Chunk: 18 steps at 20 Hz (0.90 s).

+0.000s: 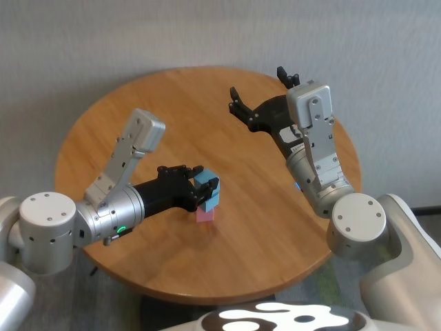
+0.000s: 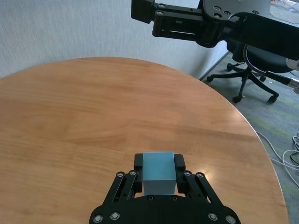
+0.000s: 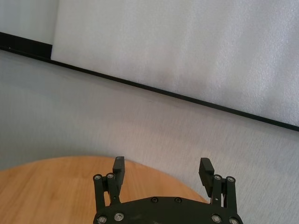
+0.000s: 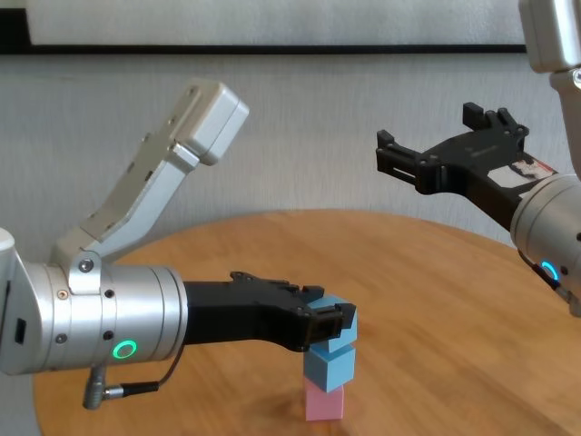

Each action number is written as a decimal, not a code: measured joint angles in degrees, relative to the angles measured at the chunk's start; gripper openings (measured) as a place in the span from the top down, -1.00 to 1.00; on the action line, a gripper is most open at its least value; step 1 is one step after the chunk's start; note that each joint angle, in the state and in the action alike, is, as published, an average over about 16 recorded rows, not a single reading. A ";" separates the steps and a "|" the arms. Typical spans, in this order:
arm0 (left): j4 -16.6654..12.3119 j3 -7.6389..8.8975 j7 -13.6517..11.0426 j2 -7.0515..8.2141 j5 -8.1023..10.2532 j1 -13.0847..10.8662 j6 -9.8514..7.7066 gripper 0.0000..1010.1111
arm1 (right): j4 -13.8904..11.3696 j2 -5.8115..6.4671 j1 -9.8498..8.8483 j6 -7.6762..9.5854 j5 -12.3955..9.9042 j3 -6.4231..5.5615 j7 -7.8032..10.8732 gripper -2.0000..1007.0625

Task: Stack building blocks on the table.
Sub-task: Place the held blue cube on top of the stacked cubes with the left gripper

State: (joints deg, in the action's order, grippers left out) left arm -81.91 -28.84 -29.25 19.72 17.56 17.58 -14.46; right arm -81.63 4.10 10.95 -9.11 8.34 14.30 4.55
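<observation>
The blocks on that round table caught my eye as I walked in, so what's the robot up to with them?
It is stacking them. The left pincer is shut on a light blue block and holds it on top of the other light blue block, which sits on the pink block on the table. The top block looks slightly offset, and the grip is not yet released. The right pincer hangs open above the table's far side, holding nothing.

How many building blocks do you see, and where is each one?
3, in one stack on the table: pink block at the bottom, blue block on it, top blue block in the left gripper.
</observation>
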 joint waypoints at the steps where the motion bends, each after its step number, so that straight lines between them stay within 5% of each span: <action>1: 0.08 -0.06 0.10 0.05 0.15 0.06 0.01 0.21 | 0.00 0.00 0.00 0.00 0.00 0.00 0.00 -1.00; 18: 0.95 -1.15 1.26 0.83 2.77 0.83 -0.02 0.21 | 0.00 0.00 0.00 0.00 0.00 0.00 0.00 -1.00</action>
State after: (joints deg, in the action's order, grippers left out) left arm -80.96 -29.99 -27.99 20.55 20.33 18.41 -14.49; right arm -81.63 4.10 10.95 -9.11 8.34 14.30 4.55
